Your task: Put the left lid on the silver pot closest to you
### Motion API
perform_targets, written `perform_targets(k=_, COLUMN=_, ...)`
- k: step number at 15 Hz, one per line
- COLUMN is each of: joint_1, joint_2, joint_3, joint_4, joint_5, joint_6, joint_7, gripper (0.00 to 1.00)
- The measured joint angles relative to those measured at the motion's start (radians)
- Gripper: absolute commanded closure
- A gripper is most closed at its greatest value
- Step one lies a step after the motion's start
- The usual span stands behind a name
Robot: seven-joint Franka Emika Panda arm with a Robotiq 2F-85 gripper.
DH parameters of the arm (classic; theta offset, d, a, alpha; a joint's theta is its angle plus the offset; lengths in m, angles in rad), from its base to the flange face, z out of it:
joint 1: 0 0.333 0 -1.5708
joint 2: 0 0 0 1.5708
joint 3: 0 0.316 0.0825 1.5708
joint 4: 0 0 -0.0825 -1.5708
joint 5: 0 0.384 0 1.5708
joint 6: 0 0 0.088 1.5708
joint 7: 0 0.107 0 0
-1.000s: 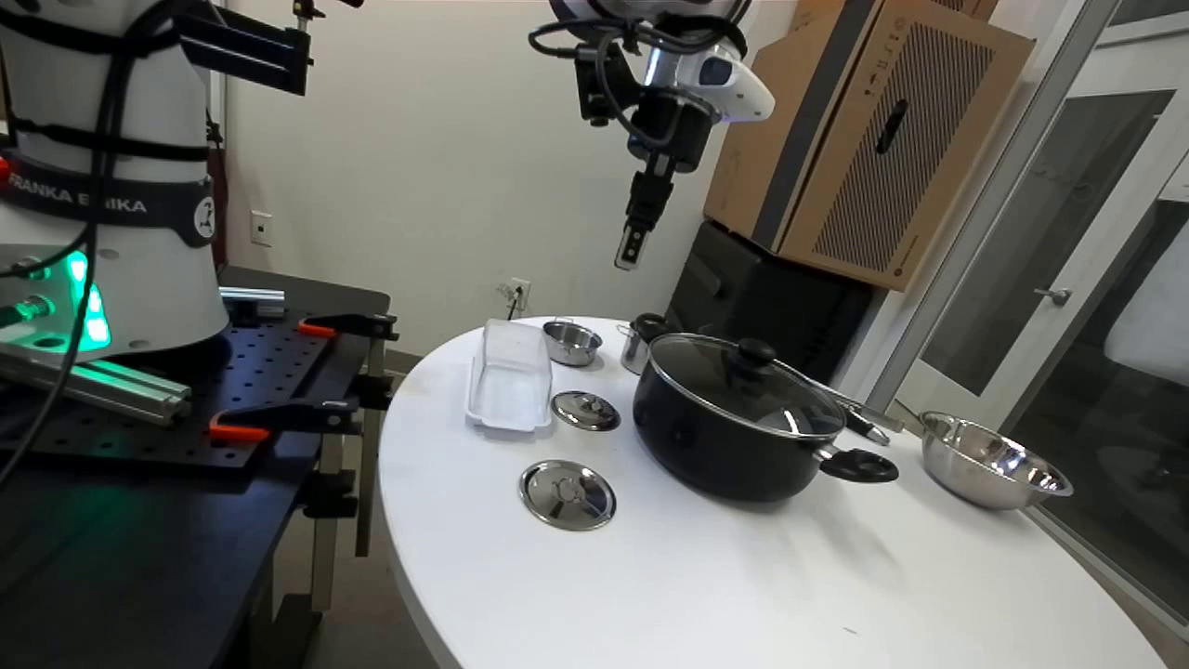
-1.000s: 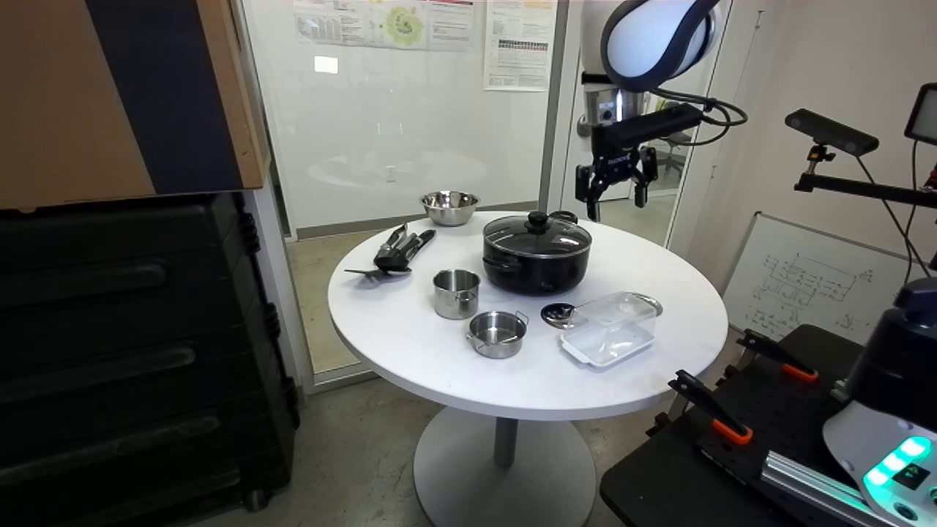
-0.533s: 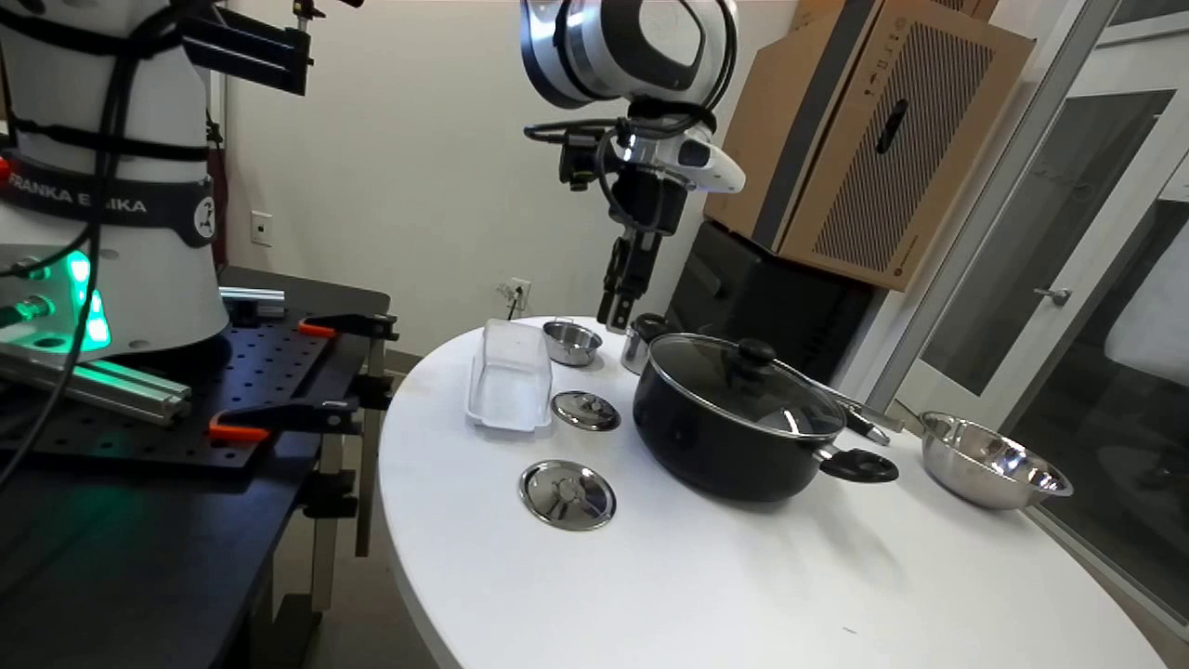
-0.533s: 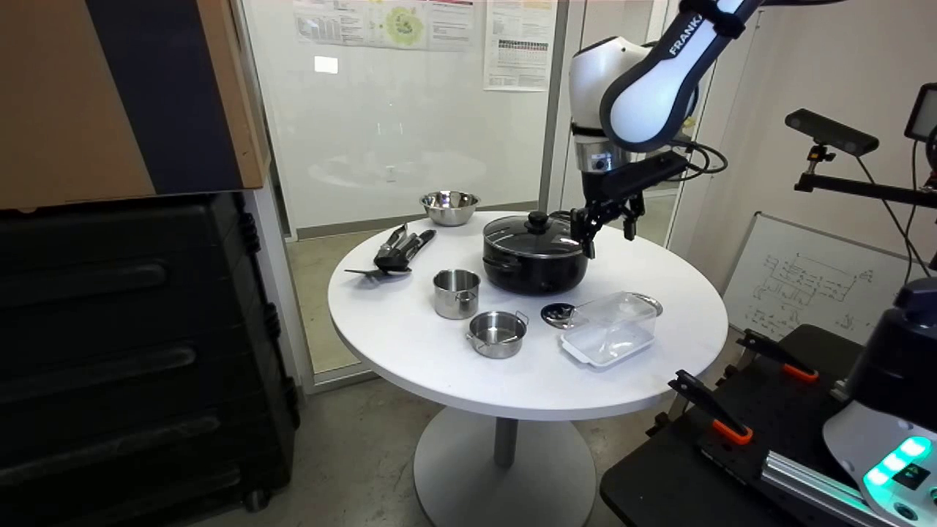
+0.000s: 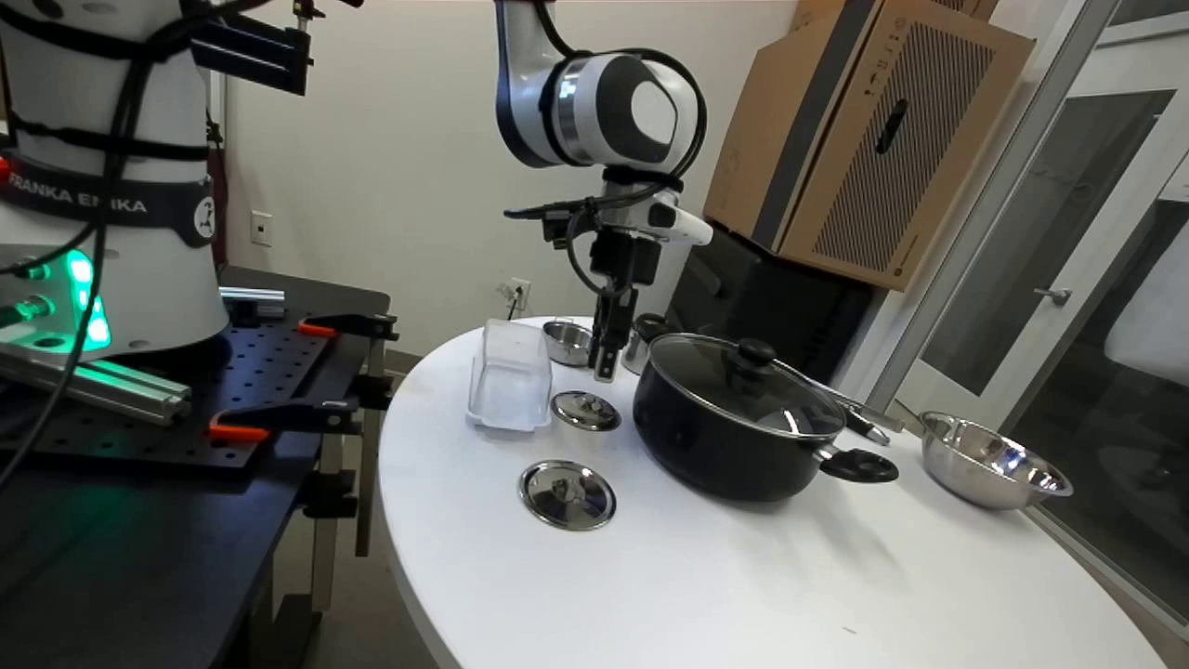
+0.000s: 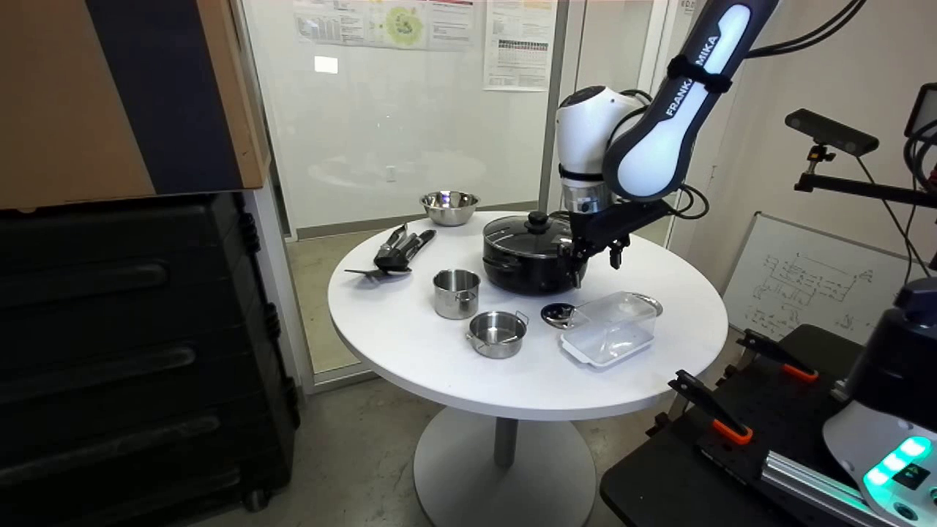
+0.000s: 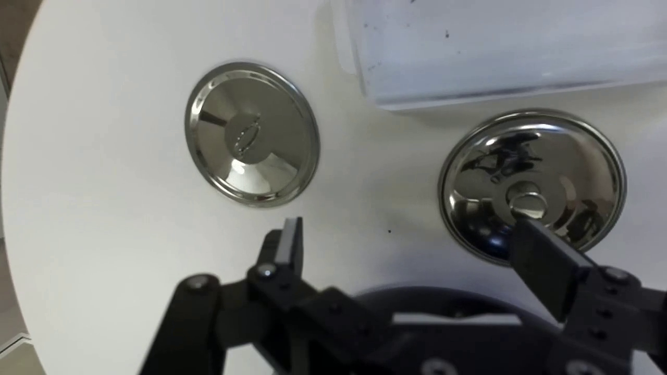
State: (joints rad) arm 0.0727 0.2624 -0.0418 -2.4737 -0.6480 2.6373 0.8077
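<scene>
Round white table (image 5: 743, 585) holds small pot (image 6: 498, 340); box (image 5: 873, 167), whiteboard (image 6: 805, 282) stand off table; gripper (image 7: 410, 223) over table, jaws wide apart.

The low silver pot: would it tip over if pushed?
Probably not: the low silver pot stands upright and looks squat, so it would likely slide. Its smooth, shiny metal should be stiff but may be slippery.

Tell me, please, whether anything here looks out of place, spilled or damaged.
Nothing looks spilled or damaged. In the wrist view, dark specks dot the clear container and a lone spot marks the white table, odd against pale surfaces.
</scene>
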Motion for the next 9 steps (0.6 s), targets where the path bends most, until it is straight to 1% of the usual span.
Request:
perform_targets(k=4, joint_1=0.064, joint_2=0.063, joint_3=-0.035, joint_4=0.03, joint_5=-0.029, joint_6=0.039, joint_7=0.082, gripper=0.0)
perform_targets(k=7, joint_1=0.103, joint_2=0.093, joint_3=-0.053, joint_4=0.056, joint_5=-0.031, joint_6=0.05, joint_7=0.114, gripper=0.0)
perform_targets(k=9, joint_1=0.122, joint_2=0.11, joint_3=-0.063, joint_4=0.07, joint_5=-0.031, joint_6=0.051, joint_7=0.127, gripper=0.02)
